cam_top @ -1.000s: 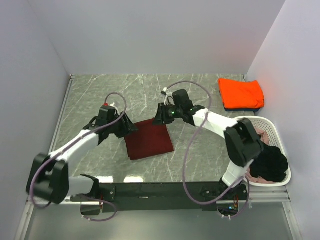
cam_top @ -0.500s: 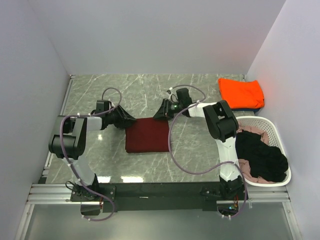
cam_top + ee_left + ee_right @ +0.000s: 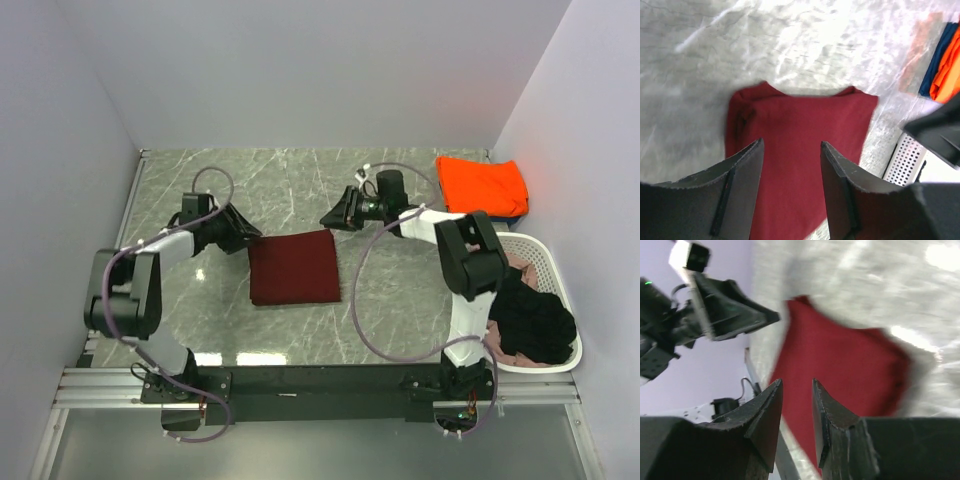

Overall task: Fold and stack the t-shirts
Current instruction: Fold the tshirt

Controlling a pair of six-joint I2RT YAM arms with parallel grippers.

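Nearest, on my right, the white basket (image 3: 548, 262) holds a black t-shirt (image 3: 535, 322) over what may be a pale pink t-shirt (image 3: 517, 263). Mid-table, the folded maroon t-shirt (image 3: 295, 267) lies flat. My left claw (image 3: 246, 236) hangs just off its far-left corner and my right claw (image 3: 331, 217) off its far-right, both with jaws apart and empty. Farthest right is the folded orange t-shirt (image 3: 482, 184), nearer my right arm.

**Reaching inward from both sides, gripping nothing**

On the left, stretched out low along a white-and-black left arm (image 3: 165, 243), ending in the black two-finger left gripper (image 3: 250, 240), fingers (image 3: 737, 185) parted. On the right, extended leftward along the matching right arm (image 3: 420, 218), ending in the black right gripper (image 3: 330, 218), fingers (image 3: 760, 415) narrowly apart.
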